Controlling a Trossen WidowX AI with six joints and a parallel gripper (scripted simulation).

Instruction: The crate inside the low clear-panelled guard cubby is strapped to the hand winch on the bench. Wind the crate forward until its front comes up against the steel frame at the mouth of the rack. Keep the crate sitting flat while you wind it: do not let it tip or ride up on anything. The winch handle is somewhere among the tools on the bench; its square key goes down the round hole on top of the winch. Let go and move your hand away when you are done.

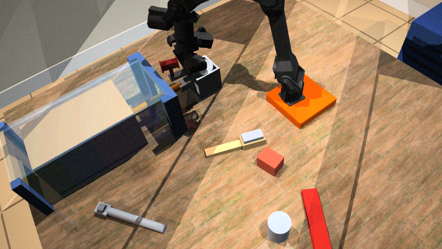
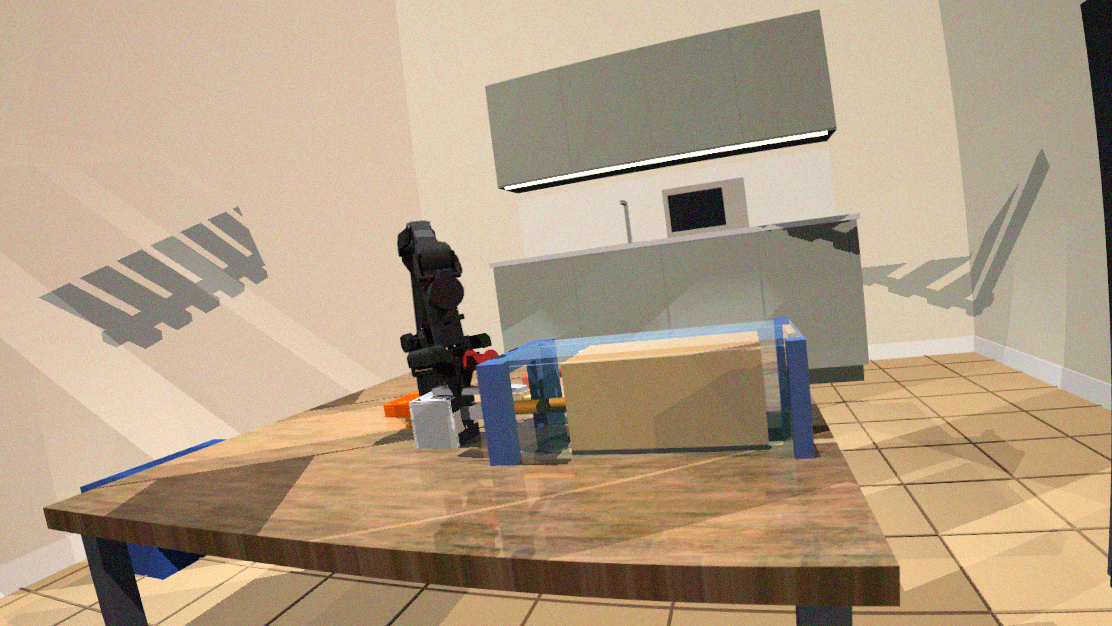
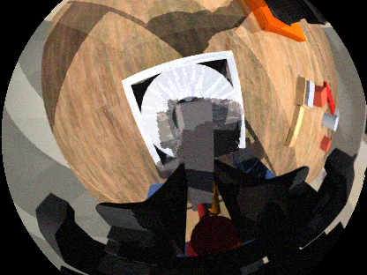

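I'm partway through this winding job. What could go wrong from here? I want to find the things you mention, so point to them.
The end effector (image 1: 194,69) (image 2: 443,386) (image 3: 198,165) grips the handle (image 1: 181,74) (image 3: 198,145) over the winch (image 1: 209,84) (image 2: 435,423) (image 3: 159,90), but the key is hidden; it might slip out.

The red knob (image 1: 169,65) (image 2: 480,357) (image 3: 215,235) is near the blue frame (image 1: 175,111) (image 2: 492,415) (image 3: 155,190), so a turn might clip it.

The crate (image 1: 80,120) (image 2: 665,396) (image 3: 190,222) sits close under the clear top; tipping could jam it.

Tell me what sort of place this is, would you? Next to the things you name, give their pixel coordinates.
Probably a room with a kitchen along one wall: grey cupboards (image 2: 661,101) hang above a counter (image 2: 677,242) with a tap (image 2: 626,221). The wooden workbench (image 1: 216,197) (image 2: 466,513) in front suggests a workshop corner.
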